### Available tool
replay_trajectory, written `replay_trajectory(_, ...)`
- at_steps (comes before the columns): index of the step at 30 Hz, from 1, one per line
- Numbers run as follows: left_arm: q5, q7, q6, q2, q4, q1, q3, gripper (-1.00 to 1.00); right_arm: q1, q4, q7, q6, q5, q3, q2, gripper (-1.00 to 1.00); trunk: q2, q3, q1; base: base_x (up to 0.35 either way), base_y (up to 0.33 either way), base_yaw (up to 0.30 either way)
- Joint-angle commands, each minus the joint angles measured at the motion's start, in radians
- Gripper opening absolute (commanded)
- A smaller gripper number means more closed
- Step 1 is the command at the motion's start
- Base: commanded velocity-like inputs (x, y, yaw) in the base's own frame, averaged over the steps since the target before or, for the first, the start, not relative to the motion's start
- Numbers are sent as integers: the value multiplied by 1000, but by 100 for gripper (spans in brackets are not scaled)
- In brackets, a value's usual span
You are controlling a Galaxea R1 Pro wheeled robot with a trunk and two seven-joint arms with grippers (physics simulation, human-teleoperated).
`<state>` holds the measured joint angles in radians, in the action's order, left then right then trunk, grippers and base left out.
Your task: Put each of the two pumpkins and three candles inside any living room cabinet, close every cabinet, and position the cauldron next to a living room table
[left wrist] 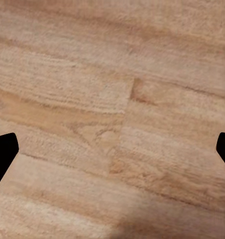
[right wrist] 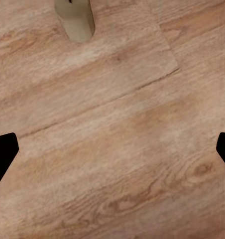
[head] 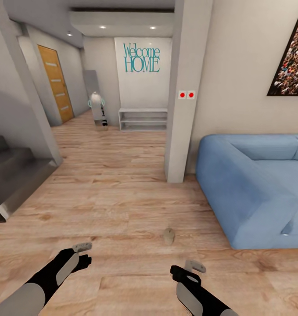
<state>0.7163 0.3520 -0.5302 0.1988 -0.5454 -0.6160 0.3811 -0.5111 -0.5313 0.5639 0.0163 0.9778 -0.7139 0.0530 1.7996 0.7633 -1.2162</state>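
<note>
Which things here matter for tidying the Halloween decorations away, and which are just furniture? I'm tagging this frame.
Belongs to the job:
- candle standing on the wooden floor, also seen ahead of the right gripper in its wrist view
- left gripper, open, empty

Just there:
- blue sofa
- white open shelf unit
- staircase
- wooden door

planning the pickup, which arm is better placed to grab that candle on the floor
Right. In the head view the candle stands on the wooden floor just ahead of the right claw, while the left claw sits farther off to the side. The right wrist view already has the candle ahead of its open fingers.
</note>
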Motion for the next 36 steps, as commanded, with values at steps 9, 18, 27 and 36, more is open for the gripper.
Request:
replay_trajectory(9,13,10,-7,-10,-8,-1,10,100,-1,-1,7,-3,1,-9,5,100,0,1,-1,330,0,0)
replay_trajectory(18,15,9,-7,-12,-9,-1,9,100,-1,-2,12,-49,1,-12,8,100,0,1,-1,331,0,0)
replay_trajectory(27,15,9,-7,-12,-10,-1,9,100,-6,-7,24,-255,0,-3,10,100,0,1,-1,331,0,0)
replay_trajectory(36,14,10,-7,-11,-10,-1,10,100,-57,-4,24,-350,2,1,14,100,0,1,-1,331,0,0)
